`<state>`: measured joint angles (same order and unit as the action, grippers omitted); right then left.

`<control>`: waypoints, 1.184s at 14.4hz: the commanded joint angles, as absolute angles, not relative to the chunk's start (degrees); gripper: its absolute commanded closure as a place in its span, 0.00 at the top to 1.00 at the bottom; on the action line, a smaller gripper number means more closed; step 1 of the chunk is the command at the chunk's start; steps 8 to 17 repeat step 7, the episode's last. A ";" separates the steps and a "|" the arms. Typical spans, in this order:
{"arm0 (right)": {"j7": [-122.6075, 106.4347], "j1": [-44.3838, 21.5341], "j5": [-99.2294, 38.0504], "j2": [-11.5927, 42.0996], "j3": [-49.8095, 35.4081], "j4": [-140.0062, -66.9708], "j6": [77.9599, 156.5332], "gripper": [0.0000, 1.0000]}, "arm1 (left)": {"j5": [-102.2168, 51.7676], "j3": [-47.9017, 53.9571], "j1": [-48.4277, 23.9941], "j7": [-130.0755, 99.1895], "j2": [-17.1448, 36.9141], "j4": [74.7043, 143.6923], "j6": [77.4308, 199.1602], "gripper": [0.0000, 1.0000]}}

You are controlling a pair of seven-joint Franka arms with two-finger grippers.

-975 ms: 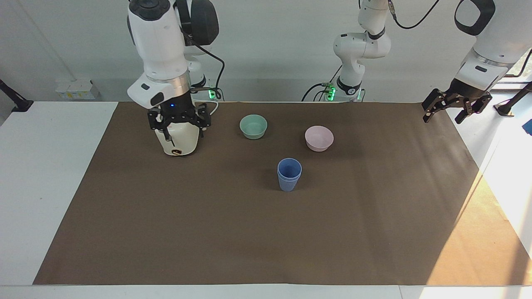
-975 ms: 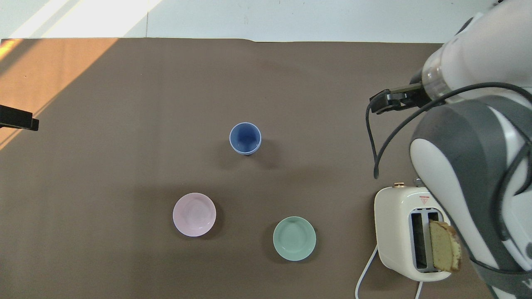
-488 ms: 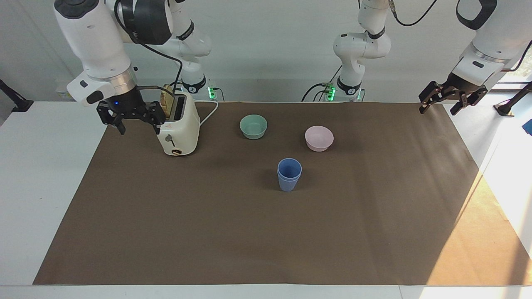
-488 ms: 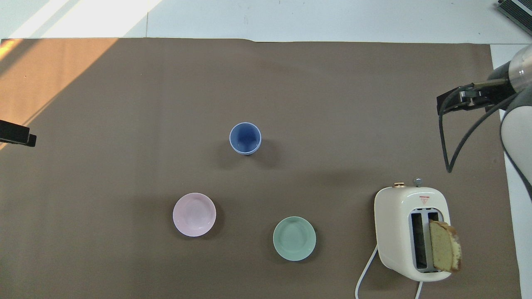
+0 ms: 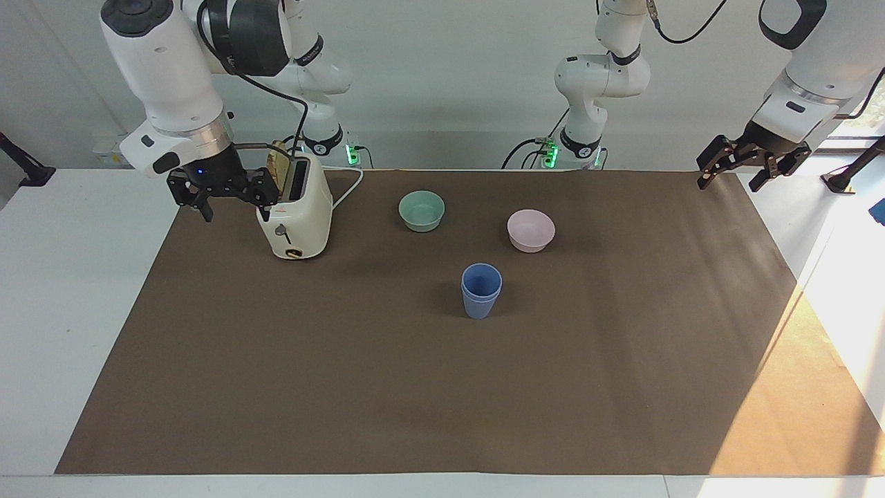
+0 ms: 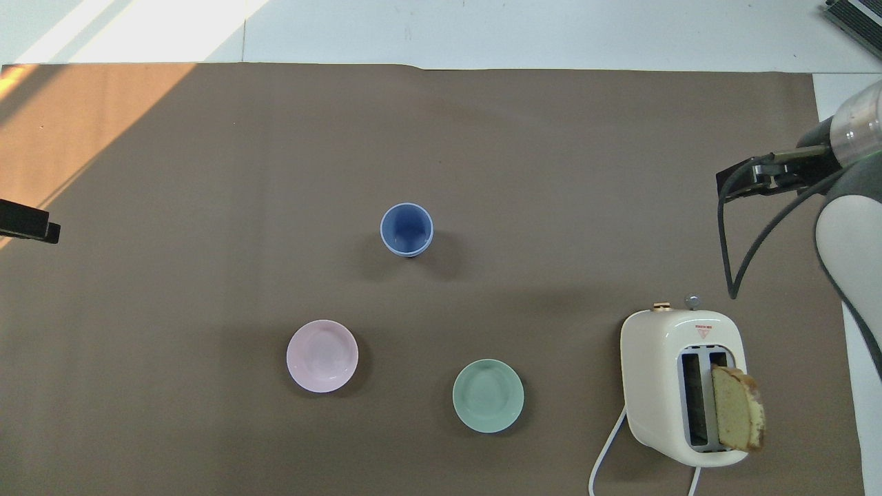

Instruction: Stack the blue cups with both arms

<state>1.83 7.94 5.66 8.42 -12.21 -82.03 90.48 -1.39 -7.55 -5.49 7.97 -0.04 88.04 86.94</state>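
The two blue cups (image 5: 481, 290) stand nested one inside the other, upright, in the middle of the brown mat; they also show in the overhead view (image 6: 406, 229). My right gripper (image 5: 235, 206) hangs open and empty in the air beside the toaster, over the mat's edge at the right arm's end; it also shows in the overhead view (image 6: 751, 180). My left gripper (image 5: 729, 181) is open and empty, raised over the mat's corner at the left arm's end; only its tip (image 6: 27, 224) shows in the overhead view. Neither gripper is near the cups.
A cream toaster (image 5: 301, 221) with a bread slice (image 6: 737, 406) in one slot stands at the right arm's end. A teal bowl (image 5: 422, 210) and a pink bowl (image 5: 530, 229) sit nearer to the robots than the cups.
My right gripper has swung from over the toaster out toward the right arm's end of the table, then edged back a little. My left gripper has shifted slightly. The cups have not moved.
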 commanded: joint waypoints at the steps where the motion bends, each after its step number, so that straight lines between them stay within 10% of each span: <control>1: 3.07 8.88 3.52 6.68 -12.48 -83.94 90.45 1.00 | -0.53 -7.12 -4.83 8.61 -0.26 87.36 85.96 1.00; 17: 2.73 8.88 2.19 6.33 -12.48 -82.18 86.57 1.00 | -0.53 -7.12 -4.83 8.61 -0.26 87.36 86.04 1.00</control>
